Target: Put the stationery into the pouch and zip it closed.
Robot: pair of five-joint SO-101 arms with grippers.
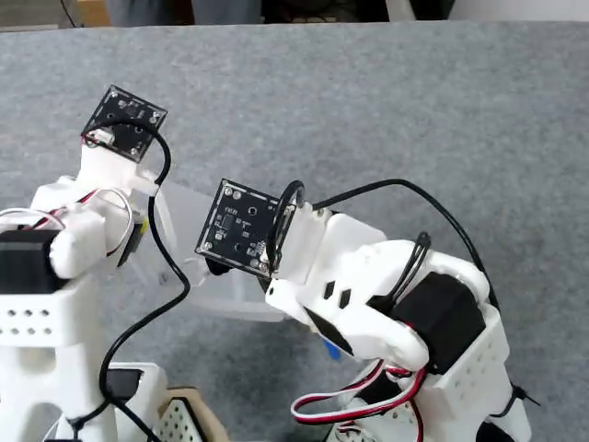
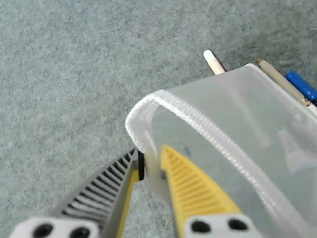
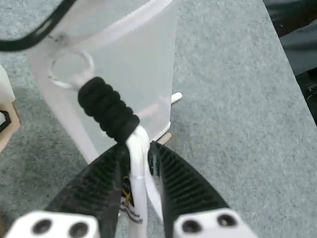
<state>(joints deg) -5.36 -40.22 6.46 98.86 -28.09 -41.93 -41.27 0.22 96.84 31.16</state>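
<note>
Centrally, the pouch [image 2: 237, 124] is gripped from two sides over the grey surface [image 2: 74, 74]. One corner by its zipper edge is clamped in the left tool [image 2: 151, 158]. The right tool [image 3: 140, 148] is clenched on the pull cord [image 3: 106, 111], just beside its black wrapping. A white stick [image 2: 214, 62], pencil [image 2: 277, 77] and blue pen [image 2: 302, 87] are seen past the pouch's edge.

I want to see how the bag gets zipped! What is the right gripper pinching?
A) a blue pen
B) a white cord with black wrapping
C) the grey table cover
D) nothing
B: the right gripper is shut on the white cord with black wrapping, which is joined to the ring on the see-through plastic pouch.
</note>
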